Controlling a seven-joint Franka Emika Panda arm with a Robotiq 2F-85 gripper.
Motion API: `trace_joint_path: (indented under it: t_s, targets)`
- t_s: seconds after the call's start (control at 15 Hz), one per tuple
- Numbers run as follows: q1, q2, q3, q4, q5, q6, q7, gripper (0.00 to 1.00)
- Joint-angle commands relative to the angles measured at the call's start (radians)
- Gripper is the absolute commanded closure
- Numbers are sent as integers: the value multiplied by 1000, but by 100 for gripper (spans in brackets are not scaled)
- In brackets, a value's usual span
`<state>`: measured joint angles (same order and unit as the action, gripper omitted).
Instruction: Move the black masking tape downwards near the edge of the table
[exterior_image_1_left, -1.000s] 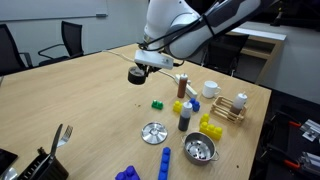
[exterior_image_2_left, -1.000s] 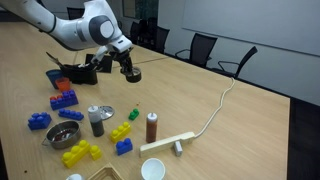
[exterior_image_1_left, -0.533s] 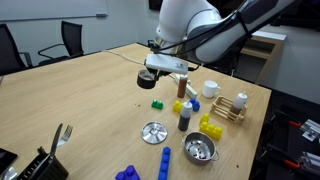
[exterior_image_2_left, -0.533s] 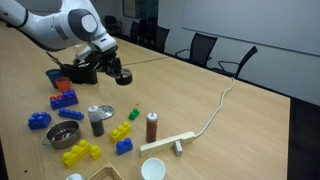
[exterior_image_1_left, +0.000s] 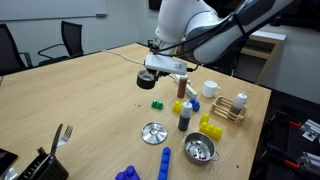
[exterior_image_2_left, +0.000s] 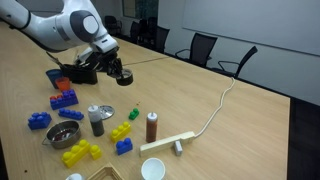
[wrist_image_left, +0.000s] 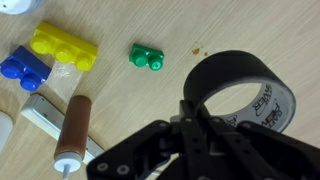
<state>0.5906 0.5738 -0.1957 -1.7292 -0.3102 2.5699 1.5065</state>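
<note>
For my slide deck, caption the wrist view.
Fingers grip the black masking tape over the table, near a green block.

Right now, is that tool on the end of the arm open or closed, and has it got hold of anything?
Tool: closed, holding the black masking tape.

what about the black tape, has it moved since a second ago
Yes, the black masking tape, held in the gripper, shifted closer to the green block.
</note>
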Motion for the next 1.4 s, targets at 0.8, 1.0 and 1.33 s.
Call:
trace_joint_path:
  t_s: [0.8, 1.0, 1.33]
  targets:
    - [-16, -131, 49, -144, -79, 22, 33, 98]
    - [-35, -193, 104, -228, -61, 27, 15, 98]
    - [-63, -267, 185, -368, -48, 24, -4, 98]
